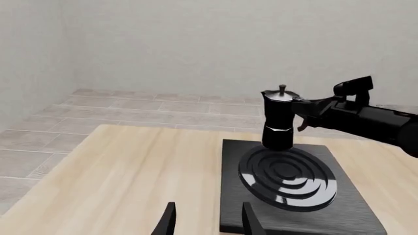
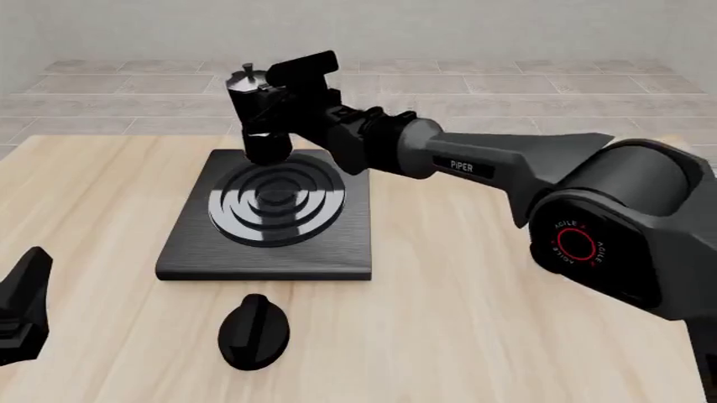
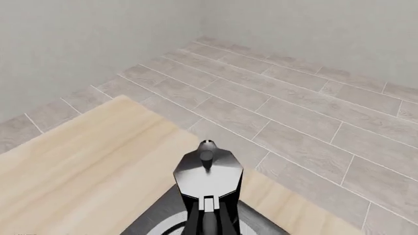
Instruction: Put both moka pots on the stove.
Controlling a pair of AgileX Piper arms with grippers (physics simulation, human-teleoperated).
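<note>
The right gripper point(image 2: 272, 99) is closed on the handle side of a moka pot point(image 2: 258, 113). In the left wrist view the pot point(image 1: 279, 117) sits upright at the far edge of the stove point(image 1: 339, 196), its base low over the slab just behind the burner rings point(image 1: 287, 177). Whether the base is touching the slab or hanging just above it I cannot tell from these angles. The right wrist view looks down on the silvery lid point(image 3: 207, 169) and its knob, with the stove's edge below it.

The left gripper point(image 1: 205, 220) points toward the near end of the stove with its two fingers parted and nothing between them. In the front view it shows only as a dark shape at the left edge point(image 2: 23, 306), low over the table point(image 2: 471, 336) and well apart from the pot.

A black oval knob point(image 2: 253, 331) lies on the table just in front of the stove.

As a judgement: the first pot is nearly placed but not released. Only one pot appears in any view, so the second remains to be found, picked up and set down.
</note>
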